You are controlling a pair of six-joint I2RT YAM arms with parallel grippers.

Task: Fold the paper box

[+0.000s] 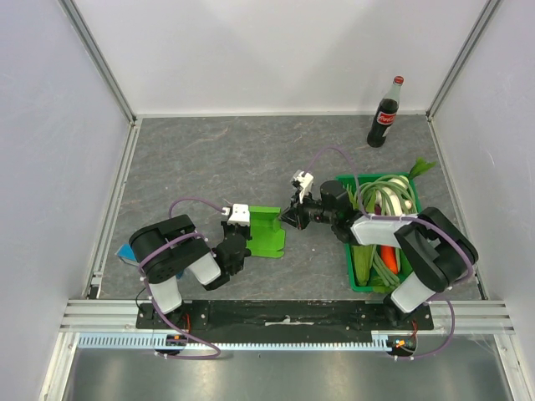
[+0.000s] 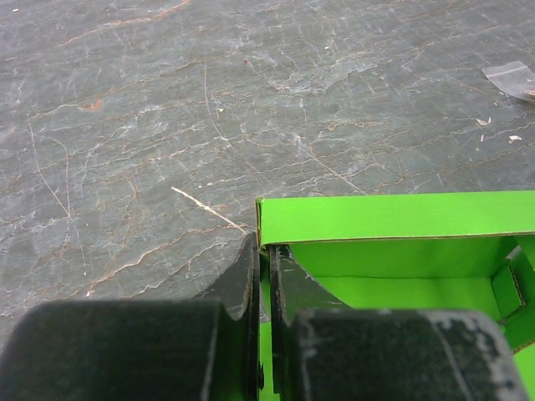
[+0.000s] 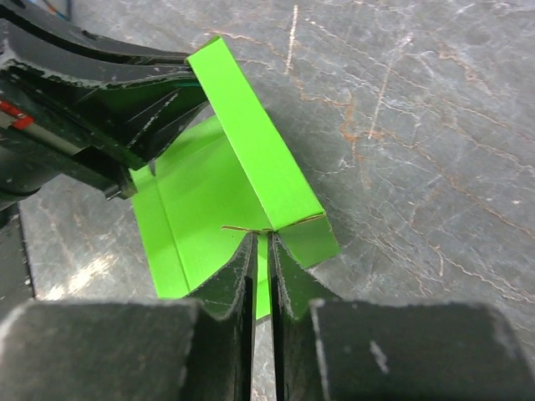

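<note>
The lime-green paper box (image 1: 269, 234) lies on the grey table between the two arms, partly raised, with one wall standing. My left gripper (image 1: 246, 240) holds its left side. In the left wrist view the left gripper (image 2: 266, 248) is shut on the upright corner wall of the paper box (image 2: 393, 217), one finger inside and one outside. My right gripper (image 1: 287, 219) meets the box from the right. In the right wrist view the right gripper (image 3: 261, 238) is shut with its tips against a thin flap of the paper box (image 3: 201, 192), just below the folded wall.
A dark-green crate (image 1: 344, 251) of vegetables stands to the right, under the right arm. A cola bottle (image 1: 386, 113) stands at the back right. A small blue block (image 1: 125, 252) lies by the left arm's base. White walls enclose the table.
</note>
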